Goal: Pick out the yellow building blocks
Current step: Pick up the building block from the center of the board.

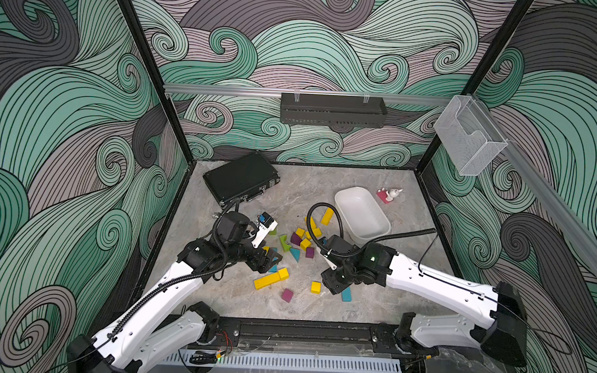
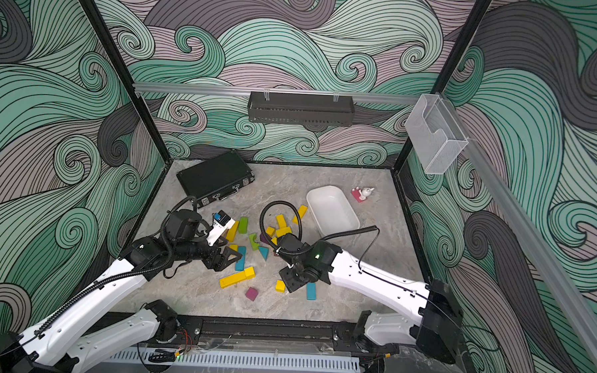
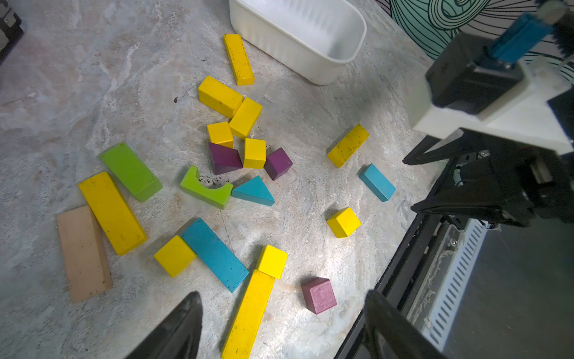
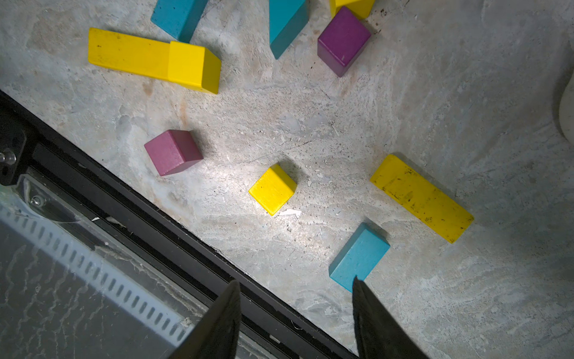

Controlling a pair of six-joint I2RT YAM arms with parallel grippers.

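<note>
Barely begun: white tub (image 3: 341, 59) near worktop's far right corner empty, yellow building blocks (image 3: 113, 213) all loose mid-worktop. Left gripper (image 3: 282, 326) and right gripper (image 4: 295, 323) both parted, holding nothing.

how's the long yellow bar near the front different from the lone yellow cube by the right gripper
The long yellow bar is a flat, stretched plank; the lone yellow cube is short and blocky. The bar's end touches another yellow cube, while the lone cube stands apart from all the blocks. The bar lies between the left gripper's open fingers in the left wrist view; the lone cube does not. Both are bright yellow and rest on the table.
</note>
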